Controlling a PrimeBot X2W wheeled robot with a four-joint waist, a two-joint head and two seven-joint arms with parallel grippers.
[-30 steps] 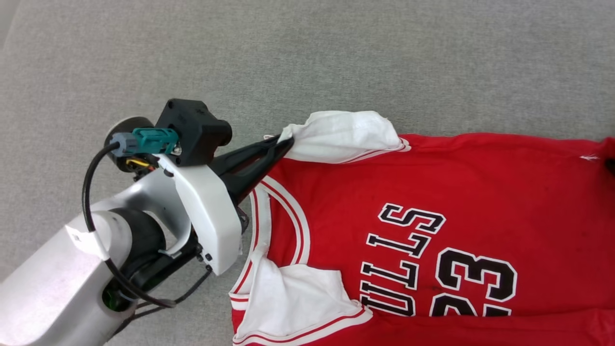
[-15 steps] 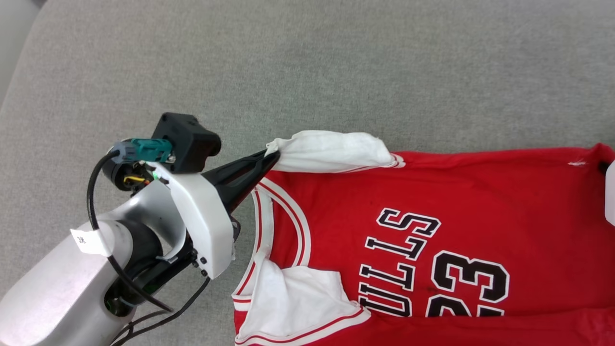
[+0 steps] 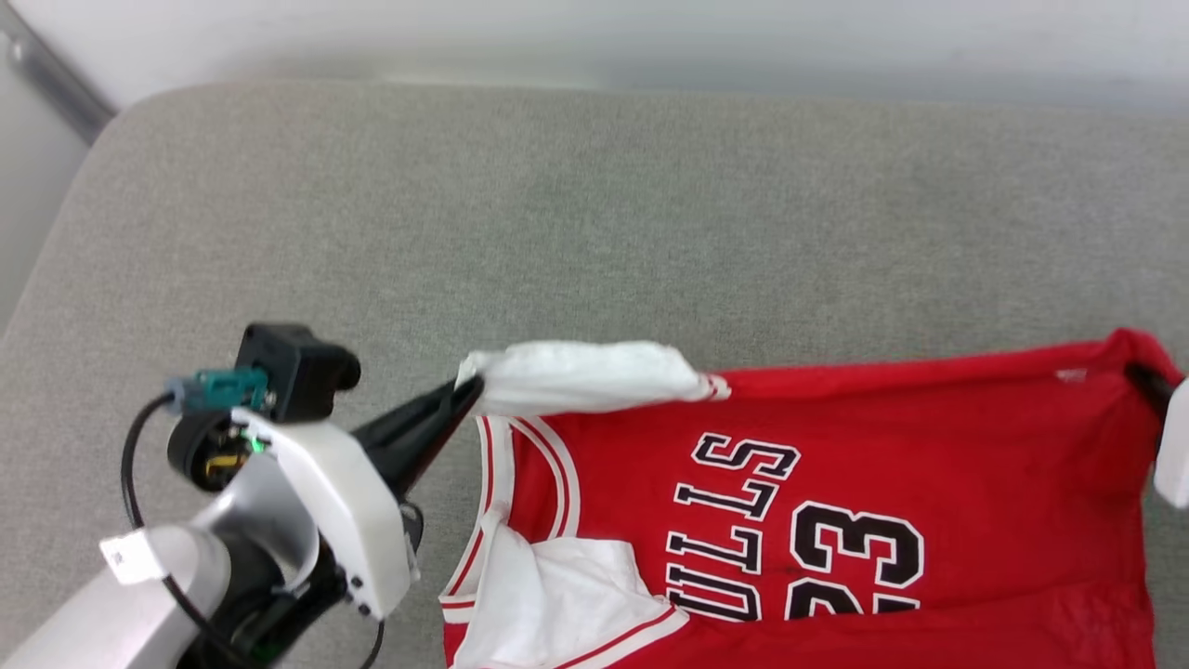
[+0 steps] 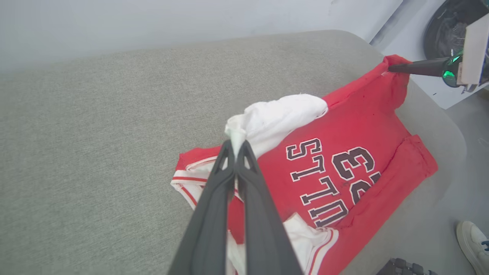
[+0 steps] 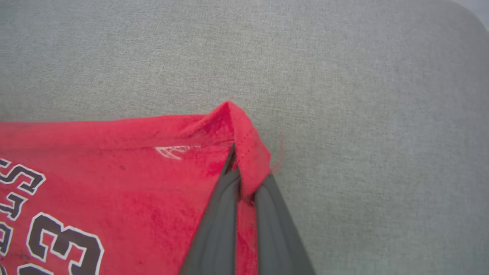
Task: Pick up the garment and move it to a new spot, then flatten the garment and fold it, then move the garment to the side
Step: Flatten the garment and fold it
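The garment (image 3: 882, 437) is a red jersey with a white reverse side, lying with "BULLS" and 23 facing up on a grey cushion (image 3: 594, 214). My left gripper (image 3: 469, 383) is shut on the tip of the far white shoulder fold (image 4: 279, 114), which it holds raised off the cushion. My right gripper (image 5: 237, 162) is shut on the far red hem corner (image 5: 233, 118), at the right edge of the head view (image 3: 1152, 383). The jersey's far edge runs stretched between the two grips. In the left wrist view my left gripper (image 4: 236, 143) pinches white cloth, and the right gripper (image 4: 391, 68) shows at the far hem.
The cushion ends at a pale wall (image 3: 594, 37) and has a rounded far left corner (image 3: 102, 121). In the left wrist view, a white shoe (image 4: 471, 240) stands on the floor beyond the cushion's edge, and a dark wheel (image 4: 447, 23) sits at the top right.
The head camera has tilted, so the whole picture has slid down and the wall has come into view. My right gripper has shut on the hem corner. The left grip on the shoulder fold holds.
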